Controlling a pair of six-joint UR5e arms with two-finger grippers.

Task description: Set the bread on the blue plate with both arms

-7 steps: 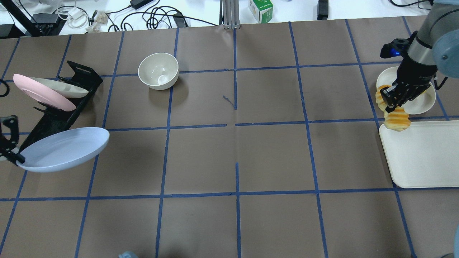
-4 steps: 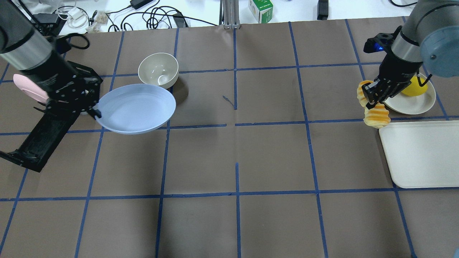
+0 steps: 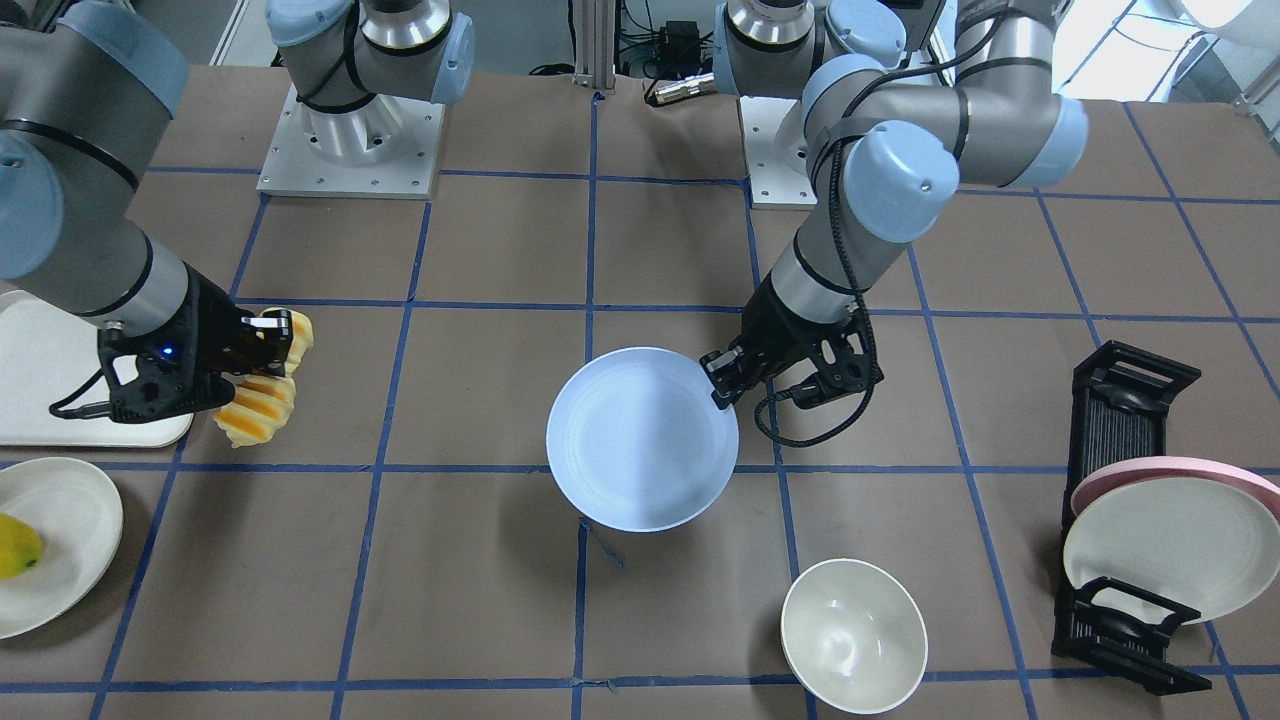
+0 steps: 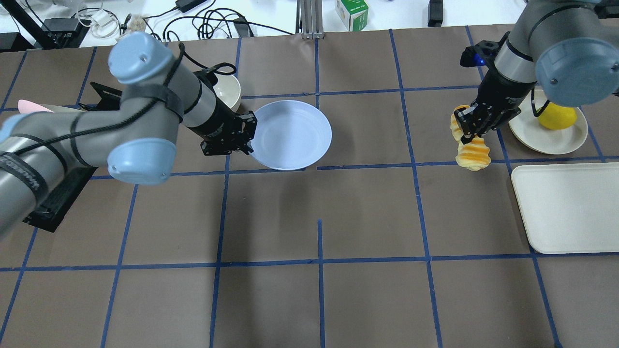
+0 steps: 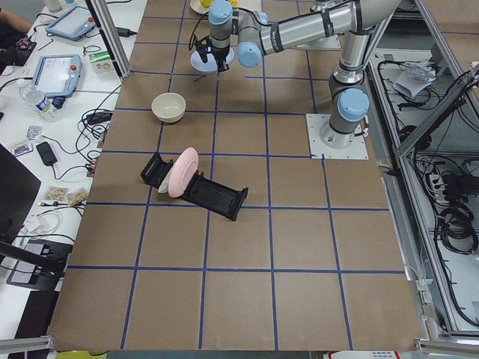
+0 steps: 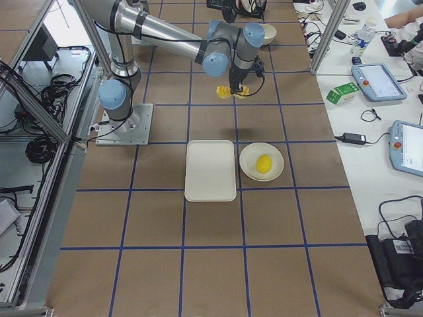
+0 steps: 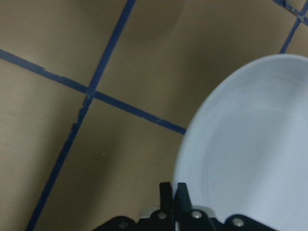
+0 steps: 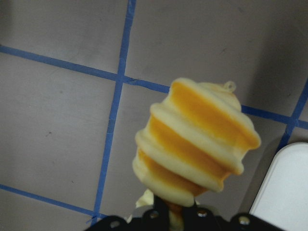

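Note:
The blue plate [image 4: 292, 135] hangs above the table near its middle, held by its left rim in my left gripper [image 4: 249, 145], which is shut on it. The plate also shows in the front view [image 3: 640, 440] and the left wrist view [image 7: 250, 154], where the jaws pinch its edge. My right gripper [image 4: 466, 133] is shut on the bread [image 4: 471, 152], a ridged orange-yellow loaf that hangs down from the jaws above the table, well to the right of the plate. The bread fills the middle of the right wrist view [image 8: 192, 144].
A cream bowl [image 3: 852, 635] stands just behind the left arm. A black dish rack [image 3: 1120, 420] at the far left holds a pink plate [image 3: 1170, 470] and a cream plate [image 3: 1160, 545]. A white tray [image 4: 566, 208] and a cream plate [image 4: 532, 137] with a yellow fruit [image 4: 561, 118] lie at the right.
My left arm has carried the blue plate from the rack rightward to the table's middle. My right arm has moved the bread leftward, away from the fruit plate and tray.

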